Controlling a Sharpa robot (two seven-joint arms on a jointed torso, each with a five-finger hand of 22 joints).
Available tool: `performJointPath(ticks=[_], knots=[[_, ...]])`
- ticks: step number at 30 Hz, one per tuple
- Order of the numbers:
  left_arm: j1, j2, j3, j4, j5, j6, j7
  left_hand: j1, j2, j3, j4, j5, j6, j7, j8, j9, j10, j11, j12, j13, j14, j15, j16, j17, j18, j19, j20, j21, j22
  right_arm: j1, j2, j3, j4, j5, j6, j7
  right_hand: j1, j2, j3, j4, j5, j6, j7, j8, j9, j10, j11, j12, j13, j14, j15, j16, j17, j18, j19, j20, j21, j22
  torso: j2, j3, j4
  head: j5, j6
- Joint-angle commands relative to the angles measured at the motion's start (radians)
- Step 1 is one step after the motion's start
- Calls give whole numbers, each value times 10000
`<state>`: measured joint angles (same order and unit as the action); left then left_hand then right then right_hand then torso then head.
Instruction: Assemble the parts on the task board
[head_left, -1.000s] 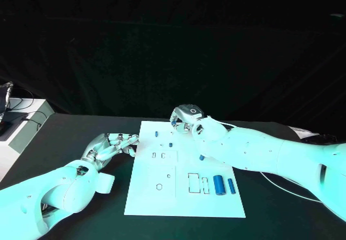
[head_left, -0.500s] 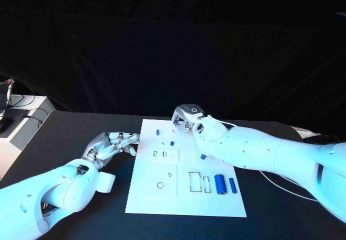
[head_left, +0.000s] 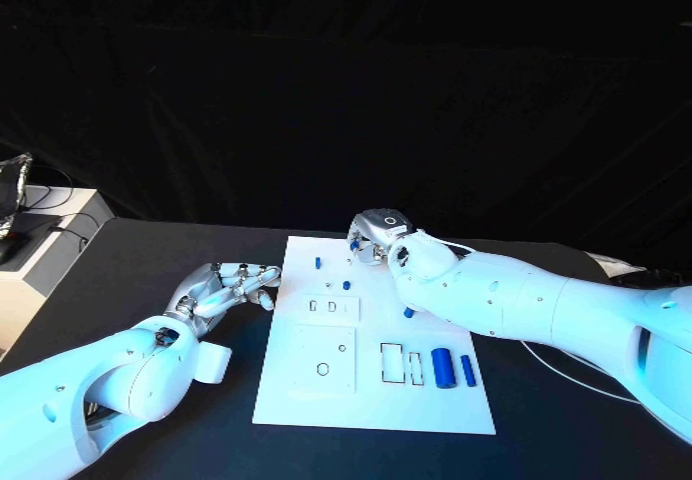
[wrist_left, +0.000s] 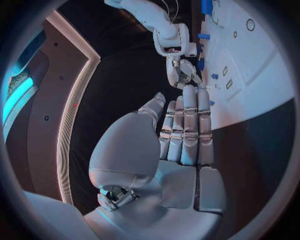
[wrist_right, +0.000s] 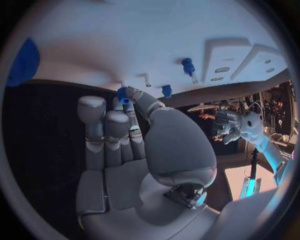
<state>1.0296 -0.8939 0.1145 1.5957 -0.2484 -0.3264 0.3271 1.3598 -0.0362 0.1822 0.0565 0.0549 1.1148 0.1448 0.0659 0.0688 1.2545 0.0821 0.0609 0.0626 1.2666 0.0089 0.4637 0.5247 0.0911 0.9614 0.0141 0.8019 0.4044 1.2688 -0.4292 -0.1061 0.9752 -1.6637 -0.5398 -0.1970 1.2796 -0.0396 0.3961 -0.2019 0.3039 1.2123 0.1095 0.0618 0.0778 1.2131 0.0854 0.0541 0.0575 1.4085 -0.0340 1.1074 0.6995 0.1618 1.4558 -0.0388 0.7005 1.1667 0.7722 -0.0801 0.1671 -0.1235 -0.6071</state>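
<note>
The white task board lies in the middle of the black table. Two large blue cylinders lie side by side at its right, next to rectangular slots. Small blue parts sit near the far end. My right hand is bent down over the board's far edge; in the right wrist view its thumb and a fingertip pinch a small blue part. My left hand is held above the table beside the board's left edge, fingers stretched out, holding nothing.
A pale box stands at the table's left edge. A thin cable runs over the table right of the board. Further blue pegs stand on the board close to my right hand.
The camera has shifted a little. Both hands stay where they were, the right one still at the board's far edge.
</note>
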Motion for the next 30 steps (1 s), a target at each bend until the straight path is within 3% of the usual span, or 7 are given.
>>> performJointPath(ticks=[1,13,17,20,22,26,30], knots=[[5,10,9,16,1,156,34,-48,14,-65,20,-18,-63,2,-3,-7,-92,9,5,0,-6,90,-58,-12,130,16,85,-67,-16,-7,9,0,-41,-134,278,-27,104,156,4,-39,52,16,59,35,6,718,-337,43,37,52,-24,-43,15,218,548,-111,-36,8,10,-14,1,5,21],[5,36,10,-15,2,162,25,-48,14,-65,20,-18,-63,2,-3,-7,-92,9,5,0,-6,90,-58,-12,130,16,85,-67,-16,-8,130,-2,-186,-75,222,86,52,120,19,-17,41,-171,123,10,-39,476,-256,39,28,33,26,-94,-7,229,550,-81,-196,102,37,-41,26,-32,16],[5,42,10,-24,2,166,20,-40,28,-90,18,-18,-84,9,0,-5,-109,14,8,1,-10,95,-58,-27,135,19,91,-64,-40,-8,182,-4,-283,17,107,205,-84,-62,65,64,-76,-516,230,1,-91,4,-107,45,20,-13,131,-240,-191,305,511,-4,-503,7,44,-55,38,-32,9],[5,45,10,-34,2,168,15,-40,28,-90,18,-18,-84,9,0,-5,-109,14,8,1,-10,95,-58,-27,135,19,91,-64,-40,-8,211,-6,-329,119,8,328,-230,-420,28,172,-403,-902,328,-8,-115,-638,82,49,13,-19,253,-339,-275,443,474,101,-1014,-207,47,-52,28,-3,4],[5,48,10,-40,2,172,13,-40,28,-90,18,-18,-84,9,0,-5,-109,14,8,1,-10,95,-58,-27,135,19,91,-64,-40,-7,215,-6,-338,163,-41,385,-220,-688,-334,239,-345,-1162,365,5,-117,-1331,243,58,18,-14,366,-421,-364,553,464,200,-1367,-375,47,-52,27,-9,-4],[5,47,10,-53,2,174,3,-35,43,-89,19,-18,-81,-2,4,-3,-109,12,10,2,-13,96,-59,-32,135,17,93,-64,-46,-7,162,-7,-278,214,-158,443,396,-811,-1578,699,-321,-1701,306,4,-127,-1948,364,45,13,25,460,-520,-623,826,532,387,-1971,-712,50,-46,21,20,-46],[5,30,10,-67,2,175,-3,-35,43,-89,19,-18,-81,-2,4,-3,-109,12,10,2,-13,96,-59,-32,135,17,93,-64,-46,-2,9,-8,-104,233,-265,438,731,-935,-1783,936,110,-1888,213,-5,-128,-2072,387,44,12,9,475,-483,-753,858,541,408,-2065,-787,51,-35,14,1,-27]])
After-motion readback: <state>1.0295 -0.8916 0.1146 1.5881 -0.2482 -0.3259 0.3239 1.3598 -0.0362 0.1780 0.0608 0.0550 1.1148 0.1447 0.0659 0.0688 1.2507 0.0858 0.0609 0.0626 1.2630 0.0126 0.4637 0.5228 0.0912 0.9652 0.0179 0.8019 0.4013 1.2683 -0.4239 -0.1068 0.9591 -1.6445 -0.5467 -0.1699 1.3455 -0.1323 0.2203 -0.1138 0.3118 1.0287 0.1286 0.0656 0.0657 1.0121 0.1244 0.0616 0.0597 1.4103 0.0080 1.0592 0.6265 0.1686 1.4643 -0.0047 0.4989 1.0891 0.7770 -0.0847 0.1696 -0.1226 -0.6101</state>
